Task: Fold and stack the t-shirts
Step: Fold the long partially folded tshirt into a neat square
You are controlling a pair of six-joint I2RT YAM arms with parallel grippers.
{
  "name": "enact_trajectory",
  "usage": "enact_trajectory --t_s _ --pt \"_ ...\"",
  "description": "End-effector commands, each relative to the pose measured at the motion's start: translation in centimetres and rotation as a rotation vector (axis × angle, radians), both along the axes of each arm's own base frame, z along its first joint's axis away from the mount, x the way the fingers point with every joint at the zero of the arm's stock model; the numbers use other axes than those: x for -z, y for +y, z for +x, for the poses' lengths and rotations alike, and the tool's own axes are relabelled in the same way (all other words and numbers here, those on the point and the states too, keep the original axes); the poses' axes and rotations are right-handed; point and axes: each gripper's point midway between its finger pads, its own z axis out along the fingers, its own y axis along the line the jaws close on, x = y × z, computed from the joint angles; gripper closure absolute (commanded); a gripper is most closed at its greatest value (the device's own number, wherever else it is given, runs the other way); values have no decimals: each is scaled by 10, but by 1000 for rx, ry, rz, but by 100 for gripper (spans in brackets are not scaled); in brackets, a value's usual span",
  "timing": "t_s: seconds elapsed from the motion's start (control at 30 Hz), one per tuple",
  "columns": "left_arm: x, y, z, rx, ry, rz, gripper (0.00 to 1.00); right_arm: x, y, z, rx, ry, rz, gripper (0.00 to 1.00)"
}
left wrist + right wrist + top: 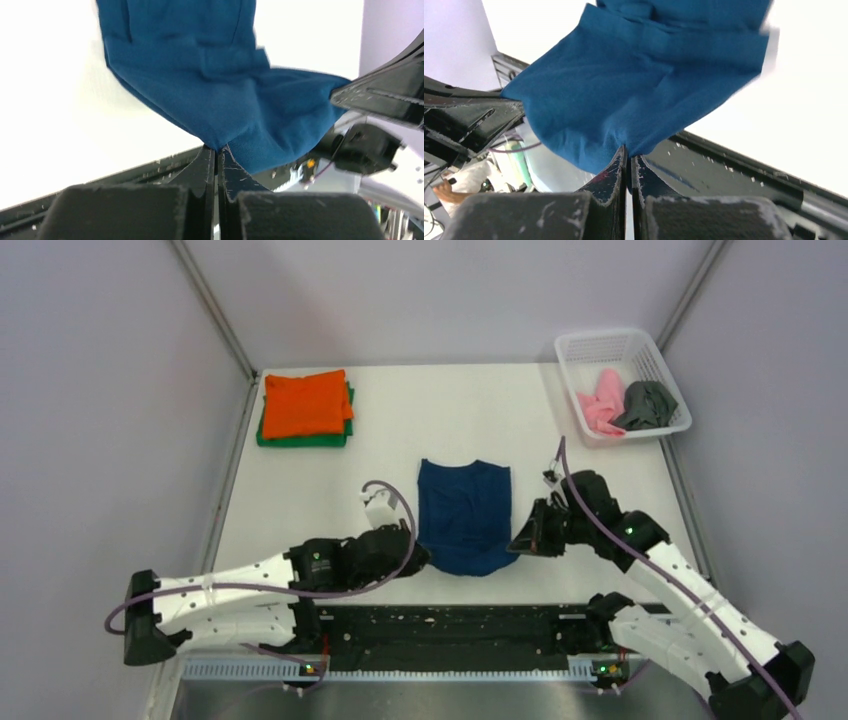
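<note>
navy blue t-shirt (466, 515), orange t-shirt (305, 402), green t-shirt (300, 439), pink t-shirt (600, 410), dark grey t-shirt (646, 405), white basket (598, 345)

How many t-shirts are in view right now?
5. The orange shirt lies on the green shirt, far left; the navy shirt is mid-table; the pink shirt and grey shirt are in the basket. Others may be hidden.

A white mesh basket (600, 348) sits at the table's (420, 410) far-right corner.

shirt (465, 515) centre, stack (305, 408) behind-left (basket (603, 335) behind-right)
</note>
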Motion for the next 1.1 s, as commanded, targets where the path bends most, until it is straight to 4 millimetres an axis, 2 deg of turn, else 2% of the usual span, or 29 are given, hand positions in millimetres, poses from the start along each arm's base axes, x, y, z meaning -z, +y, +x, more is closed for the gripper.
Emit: enact_trajectory --t_s 0.0,0.13,0.33,0.43,0.57,0.77,1.07 --pt "-56 11 50 -111 -187 -20 100 -63 19 59 26 -256 93 100" --pt "-68 17 82 -125 -208 -25 100 -80 24 83 25 -294 136 100" --pt "-90 28 128 -184 -266 16 100 -81 21 117 37 -286 192 100" --pt "-93 29 151 -190 -265 18 100 -81 16 133 52 -289 197 100" --pt "-90 24 173 -161 -243 -1 100 -78 9 149 69 -279 206 100" --pt "-76 22 202 -142 -197 -23 100 -72 3 161 89 -271 208 100" --pt "-50 14 236 -84 -110 -35 100 -49 -4 183 112 -227 223 100"
